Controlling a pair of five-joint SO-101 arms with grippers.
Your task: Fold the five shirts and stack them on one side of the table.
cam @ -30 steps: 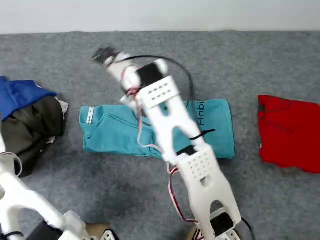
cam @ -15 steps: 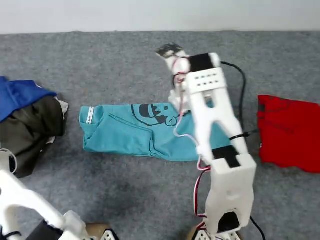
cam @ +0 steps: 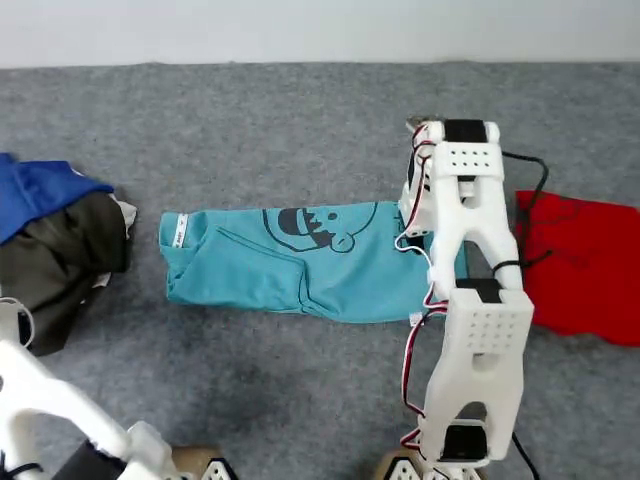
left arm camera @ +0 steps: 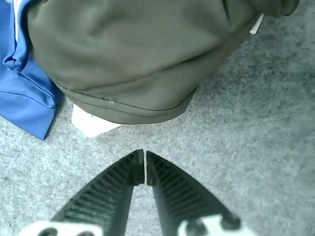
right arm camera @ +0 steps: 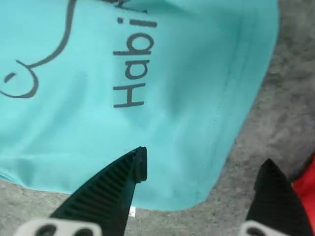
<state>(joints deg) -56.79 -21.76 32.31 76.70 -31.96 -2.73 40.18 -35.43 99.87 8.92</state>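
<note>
A teal shirt [cam: 300,262] lies partly folded across the middle of the grey table, its printed front up. My right gripper [right arm camera: 204,169] stands open just above the teal shirt's [right arm camera: 147,88] hem corner, next to the print. In the high view the right arm [cam: 465,260] stretches over that end of the shirt. A folded red shirt [cam: 580,265] lies at the right. At the left edge a heap holds a blue shirt [cam: 40,190] and an olive shirt [cam: 60,260]. My left gripper [left arm camera: 145,169] is shut on nothing, over bare carpet just short of the olive shirt [left arm camera: 142,59].
A white scrap of cloth [left arm camera: 91,123] pokes out under the olive shirt beside the blue shirt [left arm camera: 24,93]. The pale wall edge [cam: 320,30] bounds the table at the back. Bare grey carpet [cam: 250,120] lies behind the teal shirt.
The right arm has swung from the middle of the teal shirt over to its right end. The shirt's printed face, covered a second ago, now shows. The left arm has kept still.
</note>
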